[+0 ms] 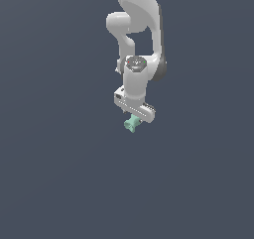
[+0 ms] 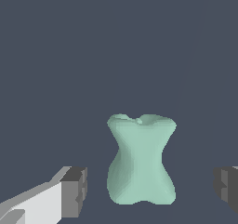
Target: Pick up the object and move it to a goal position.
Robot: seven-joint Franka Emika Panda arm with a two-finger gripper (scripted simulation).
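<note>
The object [image 2: 141, 162] is a pale mint-green, lumpy, spool-shaped piece with a narrow waist. In the wrist view it stands between my two dark finger pads [image 2: 74, 190], with a clear gap to each side, so my gripper [image 2: 151, 190] is open around it without touching. In the exterior view the object [image 1: 131, 124] peeks out just below the white hand, and the gripper [image 1: 134, 120] hangs right over it. The fingertips themselves are mostly hidden there by the hand.
The white arm [image 1: 141, 29] comes down from the top of the exterior view. A flat dark blue-grey surface [image 1: 59, 173] fills everything else in both views.
</note>
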